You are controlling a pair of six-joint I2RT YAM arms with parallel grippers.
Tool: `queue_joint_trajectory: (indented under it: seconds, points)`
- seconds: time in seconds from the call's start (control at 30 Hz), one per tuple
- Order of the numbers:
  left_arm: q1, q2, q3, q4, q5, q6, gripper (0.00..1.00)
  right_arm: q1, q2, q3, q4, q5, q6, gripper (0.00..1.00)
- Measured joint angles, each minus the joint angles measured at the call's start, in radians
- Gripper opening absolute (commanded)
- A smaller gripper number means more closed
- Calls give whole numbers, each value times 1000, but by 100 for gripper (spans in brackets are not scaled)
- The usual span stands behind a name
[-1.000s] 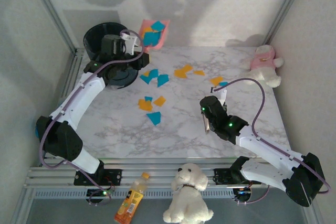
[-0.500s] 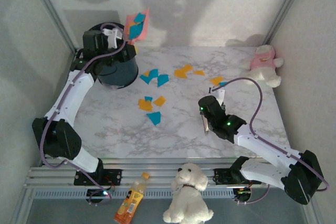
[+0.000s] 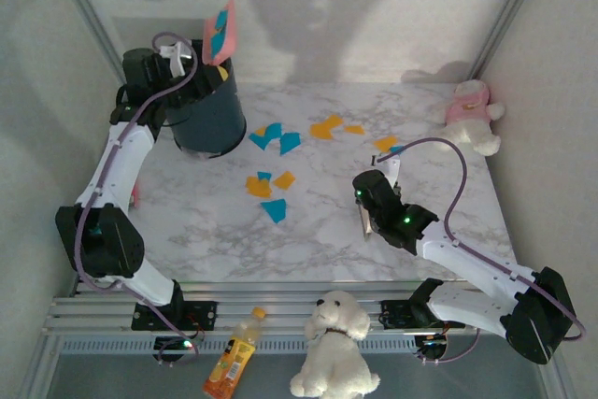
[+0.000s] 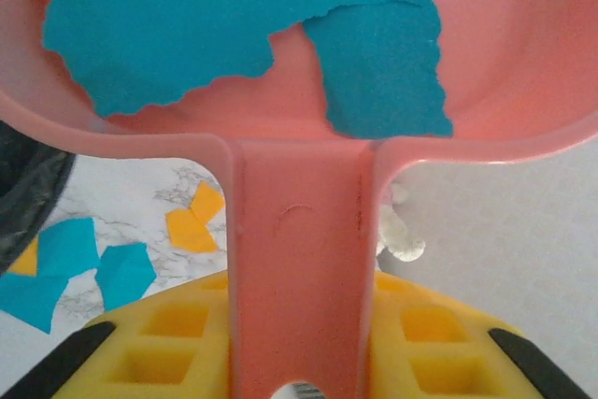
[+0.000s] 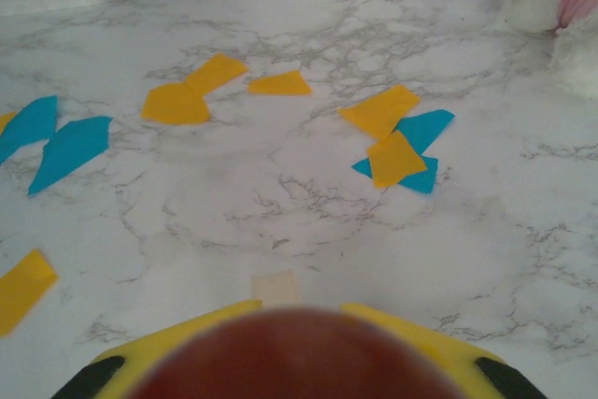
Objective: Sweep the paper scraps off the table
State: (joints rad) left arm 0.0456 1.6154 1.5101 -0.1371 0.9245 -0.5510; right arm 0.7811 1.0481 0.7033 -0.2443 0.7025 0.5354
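**Top external view.** The left gripper (image 3: 192, 59) was raised beyond the far-left corner of the table (image 3: 206, 226). It gripped the handle of the pink dustpan (image 3: 222, 30). The pan stood tipped steeply on edge above the black bin (image 3: 201, 119), with teal and orange bits against its inner face. Loose paper scraps (image 3: 276, 137) lay on the marble in several groups: beside the bin, near the far middle, in the centre, and toward the right. The right gripper (image 3: 369, 212) hung low over the near-right part of the table, apart from the scraps. A pink-and-white plush toy (image 3: 472, 114) sat at the far-right corner. A white plush dog (image 3: 332, 343) and a drink bottle (image 3: 234, 357) lay in front of the rail.

**Left wrist view.** The yellow fingers (image 4: 159, 343) were set narrowly on either side of the dustpan's handle, clamping it. Large teal scraps and one orange one rested in the pan. Below it, teal and orange scraps lay on the marble beside the rim of the bin.

**Right wrist view.** The yellow fingers (image 5: 187, 334) were drawn together on a blurred dark-red object (image 5: 299, 352), whose kind could not be told. Ahead, orange and teal scraps were spread flat on the table, two of them overlapping a teal piece at the right.
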Motion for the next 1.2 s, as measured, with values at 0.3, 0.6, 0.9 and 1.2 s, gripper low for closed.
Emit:
queue_joint_trajectory:
  seconds: [0.3,0.6,0.9,1.2]
  points:
    - [32,33,0,56,27,-119,0,0,1,0,-3,0,0,0]
    - [44,73,0,139,42,-277,0,0,1,2,-6,0,3,0]
    - [44,77,-48,273,48,-444,0,0,7,2,-7,0,3,0]
    - [44,77,-138,418,42,-608,0,0,11,2,-7,0,3,0]
